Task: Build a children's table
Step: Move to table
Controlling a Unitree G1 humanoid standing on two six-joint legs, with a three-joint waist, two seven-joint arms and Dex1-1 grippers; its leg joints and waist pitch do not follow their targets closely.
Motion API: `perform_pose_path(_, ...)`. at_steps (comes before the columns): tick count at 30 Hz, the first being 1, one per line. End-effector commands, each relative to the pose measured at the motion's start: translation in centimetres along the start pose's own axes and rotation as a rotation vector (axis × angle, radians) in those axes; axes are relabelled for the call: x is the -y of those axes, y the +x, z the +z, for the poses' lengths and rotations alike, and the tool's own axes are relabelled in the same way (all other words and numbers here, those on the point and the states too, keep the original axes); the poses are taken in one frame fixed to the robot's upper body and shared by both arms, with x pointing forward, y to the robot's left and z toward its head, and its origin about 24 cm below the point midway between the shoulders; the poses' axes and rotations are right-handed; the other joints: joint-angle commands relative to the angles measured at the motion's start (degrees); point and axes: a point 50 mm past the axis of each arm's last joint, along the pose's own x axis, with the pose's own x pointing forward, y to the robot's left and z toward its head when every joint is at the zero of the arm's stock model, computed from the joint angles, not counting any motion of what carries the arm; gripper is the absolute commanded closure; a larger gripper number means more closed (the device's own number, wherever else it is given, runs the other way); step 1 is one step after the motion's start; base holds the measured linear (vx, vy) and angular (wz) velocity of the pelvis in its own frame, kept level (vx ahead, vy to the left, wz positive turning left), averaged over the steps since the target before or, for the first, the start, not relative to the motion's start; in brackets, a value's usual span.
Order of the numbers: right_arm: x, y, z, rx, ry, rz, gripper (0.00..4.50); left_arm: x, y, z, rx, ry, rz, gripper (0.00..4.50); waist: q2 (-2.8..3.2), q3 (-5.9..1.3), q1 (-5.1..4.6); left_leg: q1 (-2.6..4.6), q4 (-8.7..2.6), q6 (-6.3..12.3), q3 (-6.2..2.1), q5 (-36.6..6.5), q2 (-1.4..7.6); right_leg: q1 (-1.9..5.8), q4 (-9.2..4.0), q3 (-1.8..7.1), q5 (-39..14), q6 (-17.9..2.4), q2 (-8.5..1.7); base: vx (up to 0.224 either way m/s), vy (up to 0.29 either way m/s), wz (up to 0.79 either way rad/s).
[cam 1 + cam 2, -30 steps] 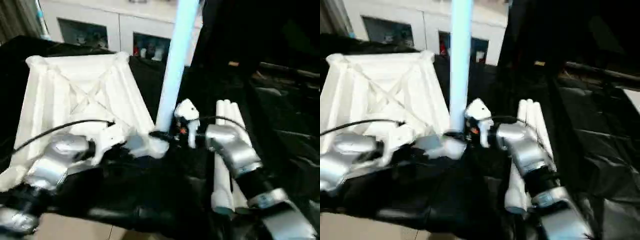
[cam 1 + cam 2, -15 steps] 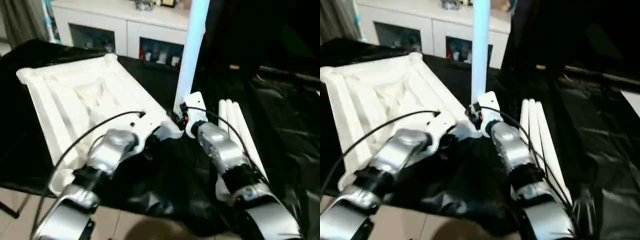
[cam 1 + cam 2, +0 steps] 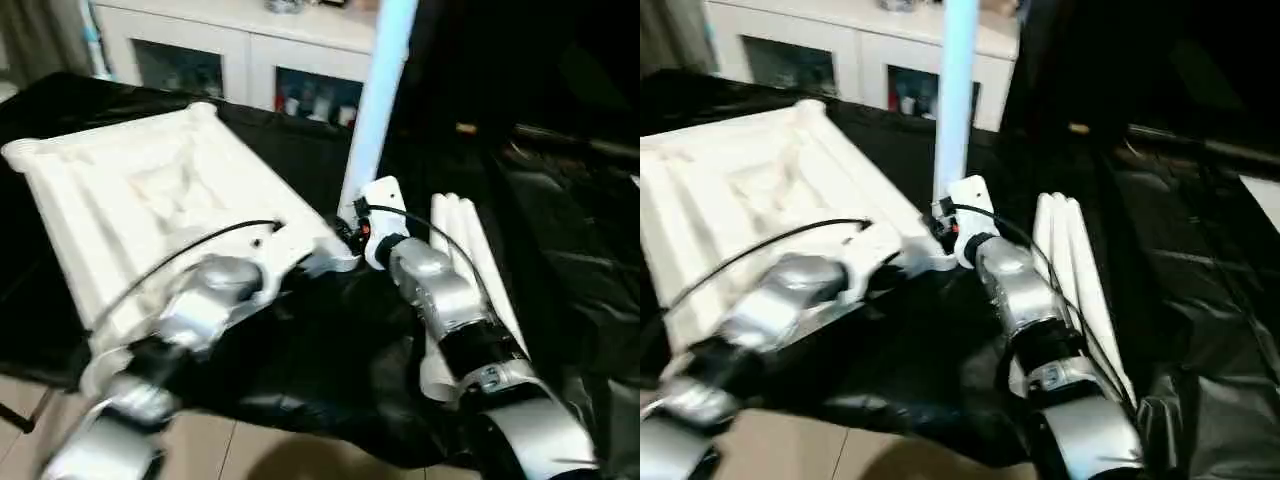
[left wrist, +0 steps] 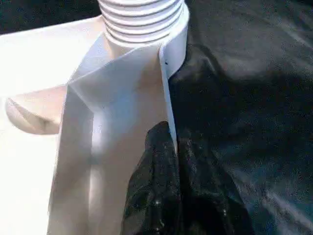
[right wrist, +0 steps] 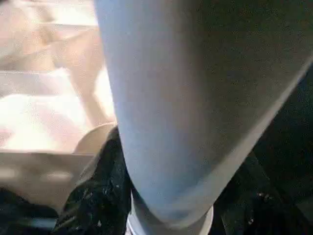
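The white table top (image 3: 150, 200) lies ribbed underside up on the black-draped tabletop (image 3: 330, 360), and one white leg (image 3: 375, 100) stands upright in its near corner socket (image 4: 142, 24), the thread showing at the socket's rim. The right gripper (image 3: 350, 232) has its black fingers (image 5: 93, 196) closed around the base of that leg, while the left gripper (image 4: 166, 196) pinches the thin wall of the table top beside the socket between its fingers. Three spare legs (image 3: 465, 260) lie side by side on the cloth just right of the right forearm, with a white cabinet (image 3: 230, 50) behind.
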Motion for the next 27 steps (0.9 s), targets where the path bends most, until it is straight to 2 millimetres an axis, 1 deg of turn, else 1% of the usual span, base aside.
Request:
perform_pose_path(1, -1.4, -1.3, -7.3, -0.314, 0.146, 0.101, 2.64, 0.8, -0.5, 1.0, 0.063, 0.105, -0.105, 4.50, 1.44, -1.82, 0.05, -1.62, -3.29, 3.95, 0.11, -3.5, 2.44, 2.23, -3.65, 3.32, 2.7, -12.2, -4.59, 0.063, -0.033, -0.06)
perform_pose_path(2, -1.2, -1.8, -7.2, -0.319, 0.140, 0.140, 2.64, 1.0, -1.1, 0.9, 0.085, 0.126, -0.140, 4.50, 1.39, -1.86, -0.06, -1.75, -3.14, 4.02, 0.33, -1.8, 2.33, 2.41, -3.41, 3.27, 5.0, -12.5, -4.33, 0.063, -0.033, -0.06)
perform_pose_path(3, -1.0, -2.2, -7.1, -0.322, 0.128, 0.181, 2.64, 1.1, -1.7, 0.8, 0.088, 0.123, -0.159, 4.50, 1.69, -2.08, 0.08, -1.38, -2.80, 4.10, 0.53, 0.9, 2.38, 2.53, -2.96, 3.15, 9.9, -13.2, -4.06, 0.065, -0.020, -0.04)
perform_pose_path(4, -0.9, -2.8, -7.0, -0.335, 0.114, 0.242, 2.64, 1.2, -2.4, 0.7, 0.101, 0.136, -0.189, 4.50, 1.55, -2.11, -0.13, -1.24, -2.50, 4.64, 0.95, 2.8, 2.31, 2.47, -2.61, 3.22, 14.2, -14.0, -3.80, 0.066, -0.009, 0.00)
perform_pose_path(5, -0.8, -3.3, -7.0, -0.345, 0.099, 0.290, 2.64, 1.3, -2.9, 0.6, 0.103, 0.136, -0.211, 4.50, 1.40, -2.25, -0.08, -1.14, -2.34, 4.89, 0.96, 3.8, 2.24, 2.69, -2.42, 3.16, 16.3, -14.3, -3.69, 0.066, -0.009, 0.00)
perform_pose_path(6, -0.8, -3.7, -7.0, -0.356, 0.083, 0.335, 2.64, 1.4, -3.4, 0.5, 0.107, 0.138, -0.231, 4.50, 1.29, -2.34, -0.13, -1.22, -2.10, 5.74, 1.07, 6.1, 2.10, 2.91, -1.99, 3.15, 20.4, -14.8, -3.46, 0.060, -0.003, 0.00)
perform_pose_path(7, -0.8, -4.2, -7.0, -0.370, 0.058, 0.396, 2.64, 1.5, -3.9, 0.4, 0.119, 0.144, -0.255, 4.50, 1.31, -2.34, -0.06, -0.95, -2.00, 6.47, 1.12, 6.8, 2.10, 2.83, -1.87, 3.08, 22.1, -15.4, -3.37, 0.000, 0.000, 0.00)
perform_pose_path(8, -0.8, -4.4, -7.0, -0.375, 0.050, 0.414, 2.64, 1.6, -4.1, 0.4, 0.123, 0.146, -0.262, 4.50, 1.28, -2.42, -0.10, -0.83, -1.94, 6.81, 1.18, 7.0, 2.06, 2.83, -1.82, 3.09, 22.4, -15.7, -3.35, 0.000, 0.000, 0.00)
perform_pose_path(9, -0.9, -5.0, -7.0, -0.392, 0.012, 0.478, 2.64, 1.6, -4.5, 0.3, 0.128, 0.149, -0.279, 4.50, 1.23, -2.31, -0.05, -0.87, -1.99, 7.20, 1.16, 6.8, 2.13, 2.93, -1.89, 3.02, 21.8, -16.0, -3.34, 0.000, 0.000, 0.00)
perform_pose_path(10, -0.9, -5.1, -7.0, -0.396, 0.004, 0.492, 2.64, 1.6, -4.6, 0.3, 0.129, 0.149, -0.282, 4.50, 1.20, -2.34, -0.06, -0.75, -1.94, 7.43, 1.22, 6.5, 2.19, 2.85, -1.91, 3.03, 21.4, -16.1, -3.36, 0.000, 0.000, 0.00)
perform_pose_path(11, -0.9, -5.5, -7.0, -0.424, -0.032, 0.543, 2.64, 1.6, -4.9, 0.0, 0.123, 0.149, -0.297, 4.50, 1.24, -2.21, 0.04, -0.41, -2.00, 7.61, 1.38, 5.5, 2.32, 2.49, -2.06, 3.12, 19.7, -16.4, -3.43, 0.000, 0.000, 0.00)
perform_pose_path(12, -1.0, -5.7, -7.0, -0.436, -0.043, 0.563, 2.64, 1.7, -5.1, -0.1, 0.118, 0.152, -0.306, 4.50, 1.09, -2.05, 0.07, -0.51, -2.13, 7.47, 1.40, 4.2, 2.42, 2.58, -2.23, 3.08, 16.9, -16.5, -3.50, 0.000, 0.000, 0.00)
perform_pose_path(13, -1.0, -5.8, -7.0, -0.444, -0.049, 0.574, 2.64, 1.7, -5.2, -0.2, 0.116, 0.155, -0.312, 4.50, 1.17, -1.93, 0.16, -0.45, -2.32, 6.90, 1.46, 2.0, 2.60, 2.42, -2.50, 3.09, 13.2, -16.4, -3.63, 0.000, 0.000, 0.00)
perform_pose_path(14, -1.0, -5.8, -7.0, -0.452, -0.057, 0.586, 2.64, 1.7, -5.3, -0.2, 0.114, 0.158, -0.318, 4.50, 1.25, -1.78, 0.20, -0.41, -2.39, 6.48, 1.47, 1.1, 2.64, 2.31, -2.59, 3.11, 11.6, -16.3, -3.67, 0.000, 0.000, 0.00)
perform_pose_path(15, -0.9, -5.8, -7.1, -0.464, -0.081, 0.600, 2.64, 1.6, -5.4, -0.3, 0.112, 0.163, -0.320, 4.50, 1.09, -1.67, 0.22, -0.46, -2.52, 5.70, 1.56, -0.3, 2.70, 2.32, -2.78, 3.16, 8.7, -16.1, -3.75, 0.000, 0.000, 0.00)
perform_pose_path(16, -0.9, -5.8, -7.1, -0.466, -0.094, 0.603, 2.64, 1.5, -5.5, -0.4, 0.110, 0.168, -0.321, 4.50, 1.18, -1.65, 0.23, -0.42, -2.60, 4.87, 1.55, -1.3, 2.80, 2.26, -2.87, 3.18, 6.7, -15.8, -3.82, 0.000, 0.000, 0.00)
perform_pose_path(17, -0.9, -5.8, -7.0, -0.466, -0.101, 0.603, 2.64, 1.5, -5.5, -0.4, 0.109, 0.169, -0.321, 4.50, 1.20, -1.63, 0.22, -0.37, -2.63, 4.52, 1.58, -1.6, 2.80, 2.22, -2.89, 3.20, 6.2, -15.7, -3.79, 0.000, 0.000, 0.00)
perform_pose_path(18, -0.9, -5.7, -7.0, -0.459, -0.116, 0.610, 2.64, 1.3, -5.6, -0.4, 0.105, 0.173, -0.308, 4.50, 1.27, -1.45, 0.21, -0.40, -2.68, 3.92, 1.60, -2.2, 2.83, 2.05, -2.95, 3.25, 5.1, -15.5, -3.80, 0.000, 0.000, 0.00)
perform_pose_path(19, -0.9, -5.7, -6.9, -0.449, -0.115, 0.612, 2.64, 1.2, -5.6, -0.4, 0.104, 0.173, -0.302, 4.50, 1.25, -1.48, 0.22, -0.40, -2.69, 3.41, 1.60, -2.4, 2.81, 2.11, -2.91, 3.29, 4.6, -15.3, -3.80, 0.000, 0.000, 0.00)
perform_pose_path(20, -0.9, -5.7, -6.9, -0.449, -0.115, 0.612, 2.64, 1.2, -5.6, -0.4, 0.104, 0.173, -0.302, 4.50, 1.22, -1.48, 0.20, -0.40, -2.66, 3.29, 1.60, -2.3, 2.78, 2.11, -2.88, 3.30, 4.9, -15.3, -3.74, 0.000, 0.000, 0.00)
perform_pose_path(21, -0.9, -5.6, -7.0, -0.437, -0.101, 0.598, 2.64, 1.0, -5.6, -0.4, 0.104, 0.170, -0.288, 4.50, 1.20, -1.58, 0.17, -0.45, -2.54, 3.25, 1.61, -1.3, 2.69, 2.19, -2.72, 3.32, 6.2, -15.2, -3.70, 0.000, 0.000, 0.00)
perform_pose_path(22, -0.9, -5.6, -7.0, -0.437, -0.101, 0.598, 2.64, 1.0, -5.6, -0.4, 0.104, 0.170, -0.288, 4.50, 1.16, -1.58, 0.14, -0.51, -2.45, 3.46, 1.62, -0.2, 2.58, 2.22, -2.59, 3.33, 7.9, -15.2, -3.59, 0.000, 0.000, 0.00)
perform_pose_path(24, -0.8, -5.7, -7.4, -0.441, -0.099, 0.580, 2.64, 0.9, -5.7, -0.4, 0.104, 0.170, -0.287, 4.50, 1.14, -1.59, 0.15, -0.55, -2.34, 3.90, 1.65, 0.8, 2.49, 2.28, -2.48, 3.32, 9.5, -15.3, -3.59, 0.000, 0.000, 0.00)
perform_pose_path(27, -0.8, -5.9, -7.9, -0.443, -0.092, 0.559, 2.64, 1.0, -5.7, -0.4, 0.105, 0.166, -0.293, 4.50, 1.16, -1.51, 0.20, -0.60, -2.33, 3.95, 1.66, 0.3, 2.48, 2.29, -2.53, 3.35, 8.9, -15.2, -3.63, 0.000, 0.000, 0.00)
